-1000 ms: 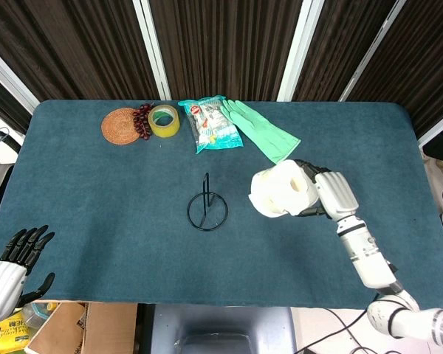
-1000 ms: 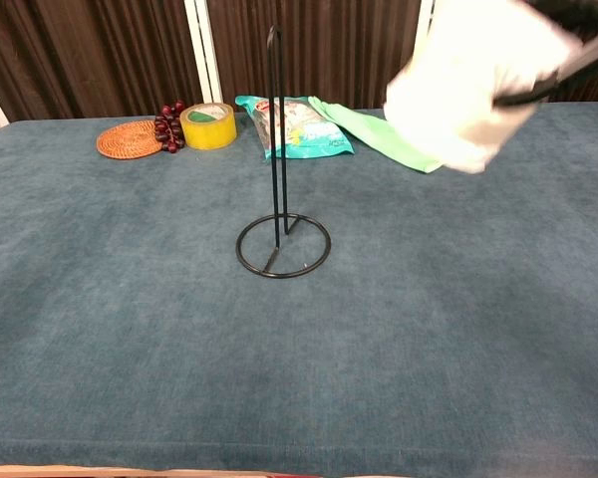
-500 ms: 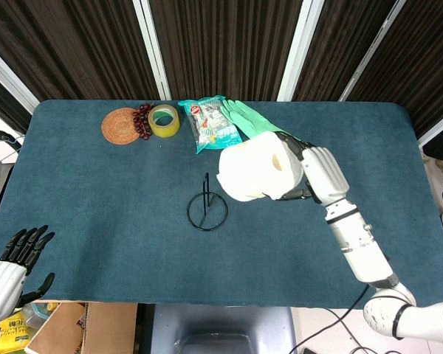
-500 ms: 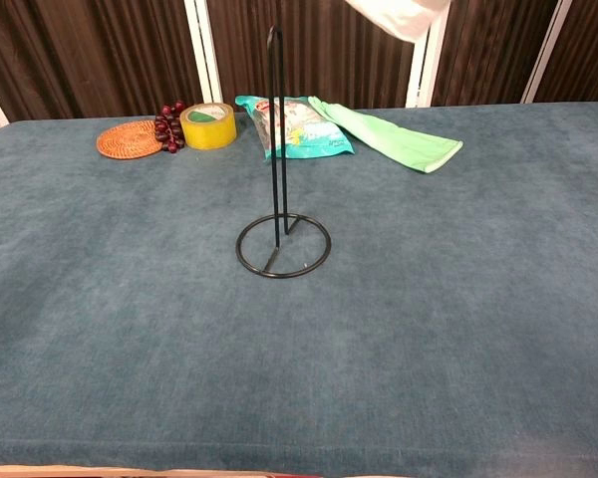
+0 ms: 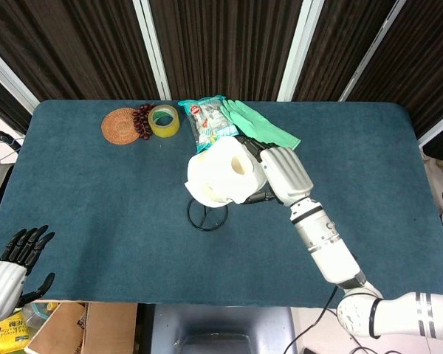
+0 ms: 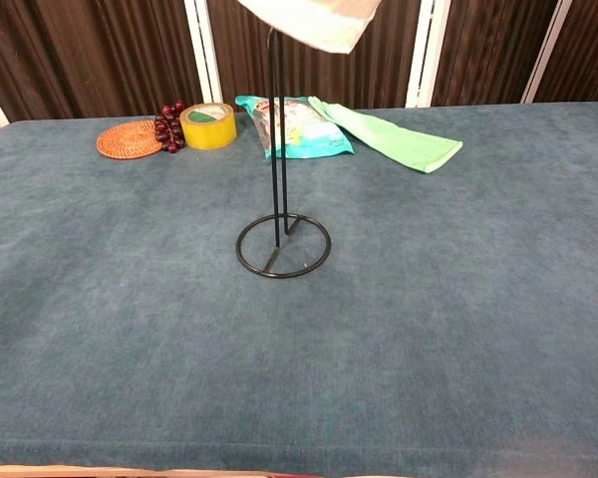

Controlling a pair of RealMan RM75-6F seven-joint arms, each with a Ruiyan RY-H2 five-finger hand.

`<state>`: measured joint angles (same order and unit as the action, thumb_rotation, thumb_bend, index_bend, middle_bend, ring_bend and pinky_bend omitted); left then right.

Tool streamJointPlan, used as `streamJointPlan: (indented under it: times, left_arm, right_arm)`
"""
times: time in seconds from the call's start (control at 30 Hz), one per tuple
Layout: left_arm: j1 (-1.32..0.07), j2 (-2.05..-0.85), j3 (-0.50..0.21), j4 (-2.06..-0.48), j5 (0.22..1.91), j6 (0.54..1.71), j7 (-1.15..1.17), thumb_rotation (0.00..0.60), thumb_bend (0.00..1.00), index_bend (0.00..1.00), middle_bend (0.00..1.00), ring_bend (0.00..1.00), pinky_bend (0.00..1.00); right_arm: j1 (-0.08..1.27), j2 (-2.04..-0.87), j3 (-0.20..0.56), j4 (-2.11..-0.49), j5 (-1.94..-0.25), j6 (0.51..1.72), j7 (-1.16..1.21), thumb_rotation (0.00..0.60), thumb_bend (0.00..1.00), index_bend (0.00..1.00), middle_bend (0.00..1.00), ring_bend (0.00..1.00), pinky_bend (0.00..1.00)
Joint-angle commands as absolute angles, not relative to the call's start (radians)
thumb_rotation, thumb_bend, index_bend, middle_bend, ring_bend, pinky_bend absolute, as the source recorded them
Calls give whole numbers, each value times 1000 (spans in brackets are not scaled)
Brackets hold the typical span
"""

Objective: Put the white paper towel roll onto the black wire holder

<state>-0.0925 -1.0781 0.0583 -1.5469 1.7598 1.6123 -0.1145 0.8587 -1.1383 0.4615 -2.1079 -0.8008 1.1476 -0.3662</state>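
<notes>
**Colours on the table**

The table [image 5: 96, 206] is covered in a plain dark teal cloth. The paper towel roll [image 5: 220, 179] is white, and the wire holder [image 6: 282, 199] is black. The right hand [image 5: 280, 175] has a white shell with dark fingers; the left hand [image 5: 15, 262] is black above a white wrist. At the back lie an orange-brown woven coaster [image 5: 119, 126], dark red beads [image 5: 142, 120], a yellow tape roll [image 5: 164, 120], a turquoise packet [image 5: 212, 124] with red and white print, and a mint green glove [image 5: 262, 130].
</notes>
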Motion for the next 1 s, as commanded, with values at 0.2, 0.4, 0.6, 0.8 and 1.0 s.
streamJointPlan:
  times: [0.2, 0.4, 0.6, 0.8, 1.0]
  left_arm:
    - [-92, -1078, 58, -1547, 1760, 1612, -114, 600, 413, 0, 0, 0, 61]
    - [-92, -1078, 58, -1547, 1760, 1612, -115, 600, 412, 0, 0, 0, 62]
    - [-92, -1078, 58, -1547, 1760, 1612, -115, 600, 412, 0, 0, 0, 61]
    - [-92, -1078, 58, -1547, 1760, 1612, -115, 600, 412, 0, 0, 0, 62]
    - [-92, -1078, 58, -1547, 1760, 1612, -115, 600, 412, 0, 0, 0, 61]
  right_arm:
    - [943, -1212, 442, -2082, -710, 1213, -490, 600, 142, 843, 655, 622, 493]
    - [1004, -1249, 443, -2080, -623, 1261, -593, 600, 141, 832, 655, 622, 493]
    - [1038, -1277, 433, -2080, -547, 1286, -648, 600, 142, 797, 655, 622, 493]
    - [1048, -1293, 425, -2070, -535, 1284, -649, 600, 142, 709, 644, 599, 493]
    - [1047, -1280, 401, -2066, -502, 1242, -642, 600, 140, 18, 216, 216, 301]
